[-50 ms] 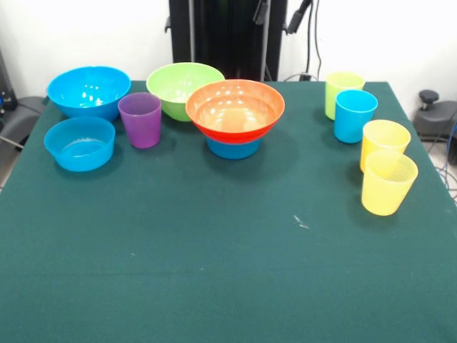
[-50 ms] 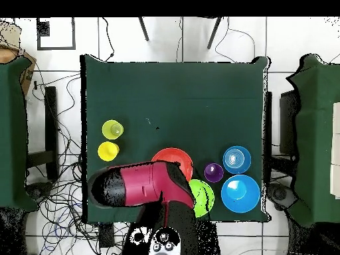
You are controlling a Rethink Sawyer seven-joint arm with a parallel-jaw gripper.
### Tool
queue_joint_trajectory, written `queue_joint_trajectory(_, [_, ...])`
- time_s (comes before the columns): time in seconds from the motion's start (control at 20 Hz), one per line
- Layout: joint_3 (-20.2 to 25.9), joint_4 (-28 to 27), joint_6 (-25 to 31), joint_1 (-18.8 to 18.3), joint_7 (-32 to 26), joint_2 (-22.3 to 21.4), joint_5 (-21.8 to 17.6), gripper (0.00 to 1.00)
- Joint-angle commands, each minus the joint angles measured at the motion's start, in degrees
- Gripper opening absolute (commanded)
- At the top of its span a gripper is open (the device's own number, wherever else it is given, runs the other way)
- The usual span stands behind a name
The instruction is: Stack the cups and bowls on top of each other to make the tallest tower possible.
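The hand cannot be made out clearly in either view; only the red and black arm (image 2: 143,184) appears in the overhead view, folded over the tabletop's edge by the robot's base and covering part of the orange bowl there, so whether the hand is spread or pressed together cannot be told. In the front view, the wide orange bowl (image 1: 235,109) sits on a small blue bowl (image 1: 233,148) at the far middle of the green tabletop (image 1: 214,271). Just left stand the purple cup (image 1: 141,119) and, behind it, the lime green bowl (image 1: 183,88). Farther left are the large blue bowl (image 1: 88,91) and another small blue bowl (image 1: 79,143). At far right stand the lime green cup (image 1: 341,89), the blue cup (image 1: 354,115) and two yellow cups (image 1: 384,143) (image 1: 388,182), one nearer than the other.
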Motion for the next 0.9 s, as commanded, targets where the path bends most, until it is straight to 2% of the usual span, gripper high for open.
queue_joint_trajectory(0.05, [10.8, 2.1, -4.1, -4.6, -14.5, 3.9, -6.3, 1.00])
queue_joint_trajectory(0.9, [17.7, 3.6, -3.1, -12.8, -15.6, 2.3, -15.3, 1.00])
